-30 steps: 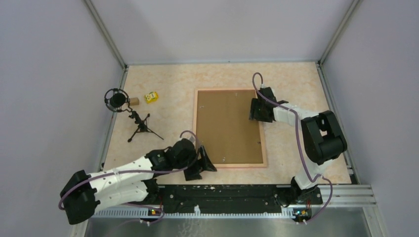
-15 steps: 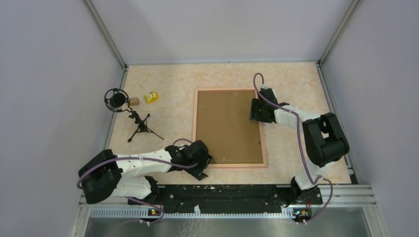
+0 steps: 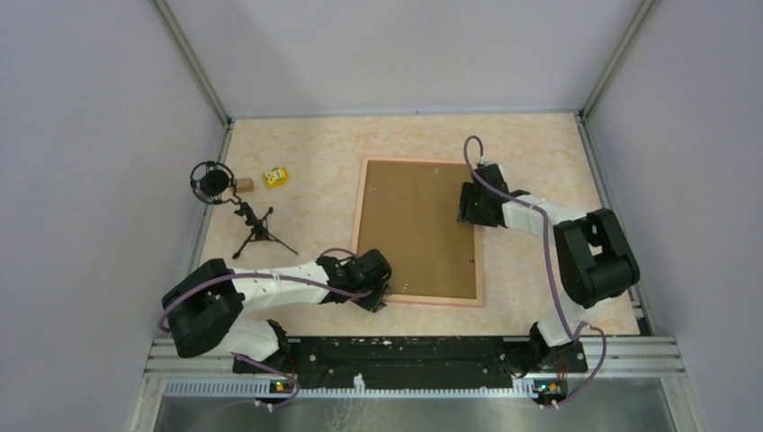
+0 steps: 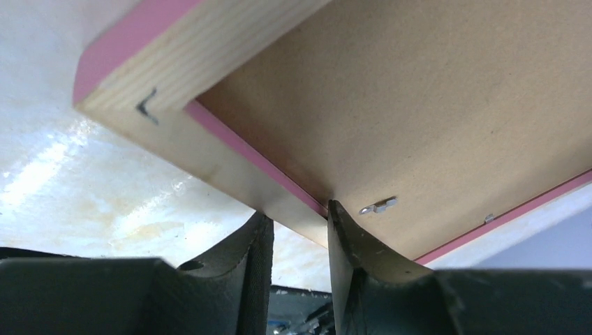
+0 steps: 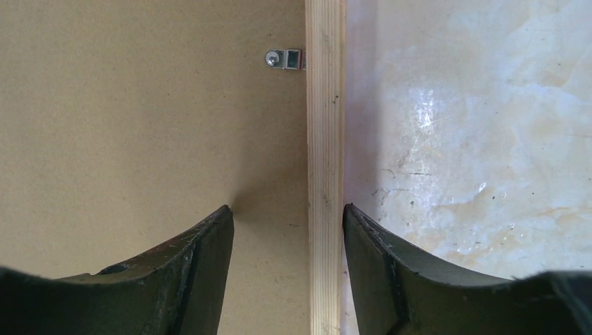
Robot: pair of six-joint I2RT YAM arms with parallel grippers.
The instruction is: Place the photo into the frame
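Place: robot lab test cell.
Enclosure: table is boxed in by plain walls and aluminium posts.
Rig: two arms are bolted to a rail.
Gear: microphone is mounted on a tripod.

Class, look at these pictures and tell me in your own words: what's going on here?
Two robot arms are handling a salmon-pink wooden picture frame that lies face down on the marbled table, its brown cardboard backing board facing up. The left hand pinches the near rail beside the near left corner. The right hand is open and straddles the right rail toward its far end. No photo shows in any view.
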